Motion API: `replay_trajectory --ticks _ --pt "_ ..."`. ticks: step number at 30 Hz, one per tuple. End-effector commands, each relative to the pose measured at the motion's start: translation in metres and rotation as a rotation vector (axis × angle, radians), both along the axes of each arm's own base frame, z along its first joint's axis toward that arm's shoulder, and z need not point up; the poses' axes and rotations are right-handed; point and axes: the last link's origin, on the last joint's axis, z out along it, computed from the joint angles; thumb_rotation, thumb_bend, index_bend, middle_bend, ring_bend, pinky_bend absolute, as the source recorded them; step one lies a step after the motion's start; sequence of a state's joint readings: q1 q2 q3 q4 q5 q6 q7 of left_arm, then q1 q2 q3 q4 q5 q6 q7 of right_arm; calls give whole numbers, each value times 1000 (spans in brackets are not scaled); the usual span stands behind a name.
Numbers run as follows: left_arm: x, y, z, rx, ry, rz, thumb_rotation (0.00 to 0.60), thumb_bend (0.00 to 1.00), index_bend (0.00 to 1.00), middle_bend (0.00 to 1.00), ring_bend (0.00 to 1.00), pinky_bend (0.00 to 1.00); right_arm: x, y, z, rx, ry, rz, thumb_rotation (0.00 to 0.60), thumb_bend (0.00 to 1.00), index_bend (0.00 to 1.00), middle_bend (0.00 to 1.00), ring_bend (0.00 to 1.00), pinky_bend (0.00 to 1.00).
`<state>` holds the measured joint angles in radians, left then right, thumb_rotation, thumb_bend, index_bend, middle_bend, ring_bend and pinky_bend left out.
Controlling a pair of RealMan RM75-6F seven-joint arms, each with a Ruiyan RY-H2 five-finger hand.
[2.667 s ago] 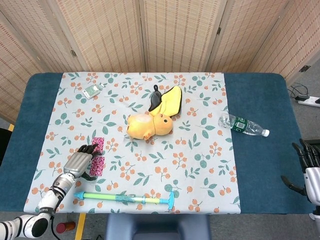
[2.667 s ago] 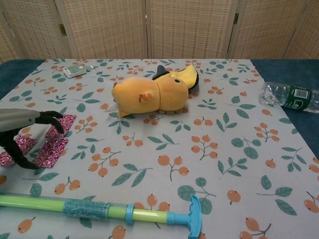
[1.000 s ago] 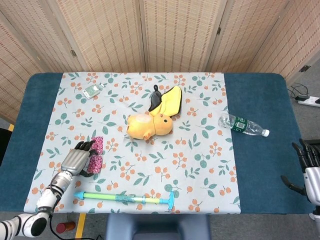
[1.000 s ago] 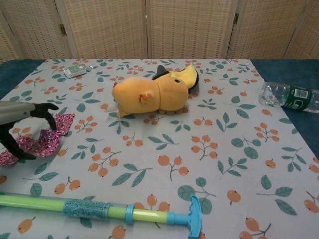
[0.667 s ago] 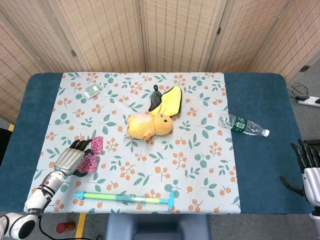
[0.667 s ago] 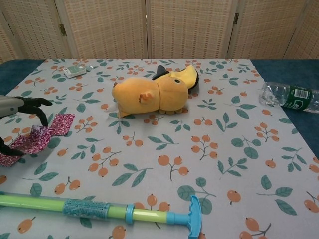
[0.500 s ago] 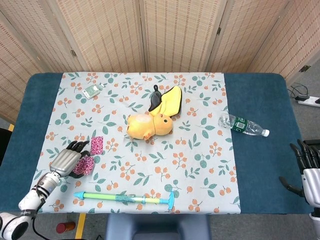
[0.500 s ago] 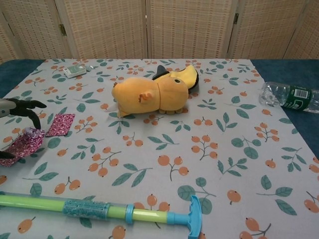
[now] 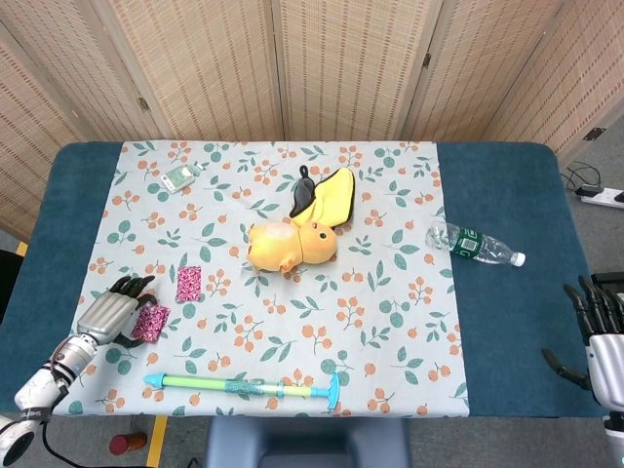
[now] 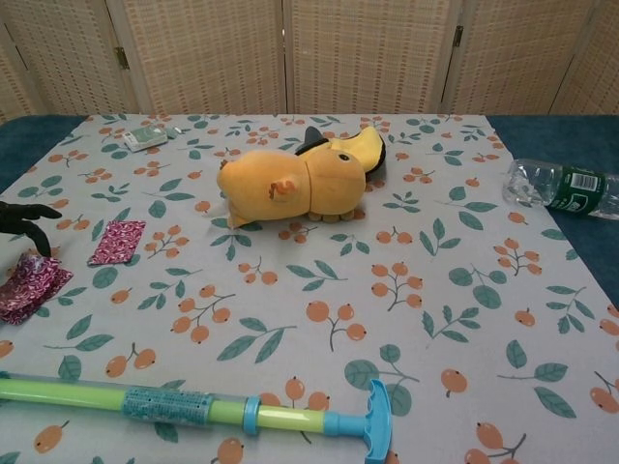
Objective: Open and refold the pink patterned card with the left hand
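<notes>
The pink patterned card shows as two separate pieces. One small pink piece (image 9: 188, 283) (image 10: 118, 241) lies flat on the floral cloth. The other pink piece (image 9: 151, 323) (image 10: 29, 285) sits further left, at the fingers of my left hand (image 9: 109, 309), which holds it by its left edge. In the chest view only the dark fingertips (image 10: 27, 215) show at the left border, just above that piece. My right hand (image 9: 596, 330) hangs beyond the table's right front corner, fingers apart and holding nothing.
A yellow plush toy (image 9: 290, 245) and a black-and-yellow pouch (image 9: 322, 194) lie mid-table. A plastic bottle (image 9: 474, 244) lies to the right. A green and blue stick (image 9: 244, 387) runs along the front edge, and a small packet (image 9: 180, 177) sits at the back left.
My left hand has drawn back to the left, taking one pink piece with it. The other pink piece stayed where it was.
</notes>
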<state>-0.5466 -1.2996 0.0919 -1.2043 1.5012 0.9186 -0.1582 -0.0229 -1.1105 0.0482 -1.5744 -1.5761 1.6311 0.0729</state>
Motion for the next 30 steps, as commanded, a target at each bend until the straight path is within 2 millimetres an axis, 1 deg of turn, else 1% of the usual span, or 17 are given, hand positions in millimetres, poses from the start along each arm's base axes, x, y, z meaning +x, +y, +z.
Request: replay_trajectory --ticks 1,14,22,30 --pt "-1 0 -3 -4 -1 -7 600 216 304 0 0 0 0 0 0 -1 1 -1 600 230 0 0 0 0" --pt "-6 6 -6 -4 10 10 600 216 298 0 0 0 1 0 1 -3 1 -5 600 230 0 0 0 0" --pt "-6 4 -7 -9 16 21 600 213 256 0 0 0 1 -1 1 -2 0 -4 600 230 0 0 0 0" --pt "-5 3 -10 -14 25 24 600 213 245 0 0 0 0 -1 1 -3 -1 -7 600 230 0 0 0 0"
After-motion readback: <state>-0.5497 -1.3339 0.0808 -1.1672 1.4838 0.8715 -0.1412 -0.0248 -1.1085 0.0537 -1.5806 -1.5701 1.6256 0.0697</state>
